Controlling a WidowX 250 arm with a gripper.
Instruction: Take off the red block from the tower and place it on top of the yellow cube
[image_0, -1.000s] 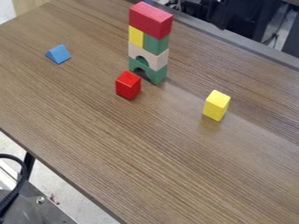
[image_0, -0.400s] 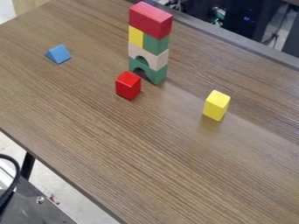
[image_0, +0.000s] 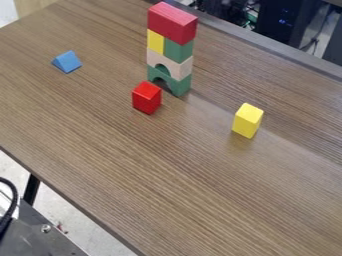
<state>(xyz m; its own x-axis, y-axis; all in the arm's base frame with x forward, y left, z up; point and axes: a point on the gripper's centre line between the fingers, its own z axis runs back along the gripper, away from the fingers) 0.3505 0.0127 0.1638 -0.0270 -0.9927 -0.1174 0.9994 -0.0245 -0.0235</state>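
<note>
Red block (image_0: 172, 22) is lying lengthwise across the top of the tower (image_0: 178, 49), capping a small yellow block (image_0: 155, 42) and a green block beside it. Beneath these, a pale arch (image_0: 179, 66) is resting on a green arch (image_0: 179, 85). Nothing is covering the red block. Where it is lying relative to the claw, I cannot tell; the claw is set wide, and is holding nothing.

Assessment: the task is standing at its opening step, with the pick pending. The next move is calling for an approach from above, a grip on the red block alone and a straight lift, sparing the supports.

Close to the tower's foot, a loose red piece (image_0: 146, 98) is standing; it is inviting confusion. The yellow cube (image_0: 247, 120), the destination, is standing well apart on the tabletop (image_0: 167, 165), its top bare.
</note>
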